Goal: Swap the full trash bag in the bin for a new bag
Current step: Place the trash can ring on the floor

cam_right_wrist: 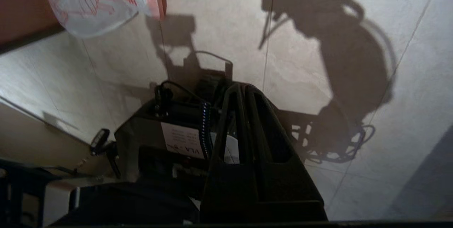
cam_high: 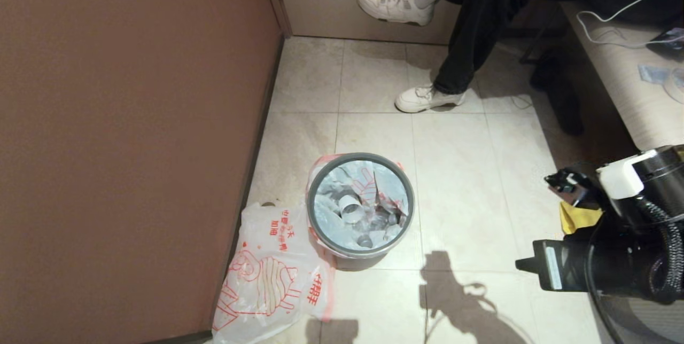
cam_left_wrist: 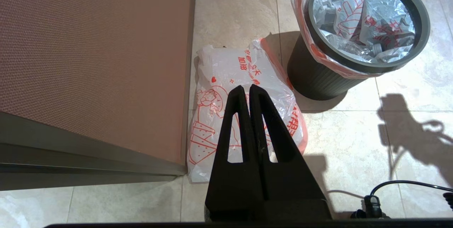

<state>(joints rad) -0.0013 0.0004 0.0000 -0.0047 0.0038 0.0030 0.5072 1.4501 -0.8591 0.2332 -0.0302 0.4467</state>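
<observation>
The dark bin (cam_high: 361,252) (cam_left_wrist: 315,79) stands on the tiled floor beside the brown wall, its grey ring rim (cam_high: 320,173) clamping the full trash bag (cam_high: 342,184) (cam_left_wrist: 364,8), with a white roll (cam_high: 351,206) and bottles inside. The new bag (cam_high: 270,274) (cam_left_wrist: 230,68) (cam_right_wrist: 95,5) lies limp on the floor to the bin's left, against the wall. My left gripper (cam_left_wrist: 246,88) hangs above the new bag, shut and empty. My right gripper (cam_right_wrist: 240,86) is shut and empty, over the open floor to the bin's right; in the head view only the right arm (cam_high: 625,226) shows, at the right edge.
The brown wall panel (cam_high: 133,135) runs along the left. A seated person's legs and white shoes (cam_high: 427,99) are beyond the bin. A bench (cam_high: 630,82) with cables stands at the far right. A yellow item (cam_high: 577,217) sits by the right arm.
</observation>
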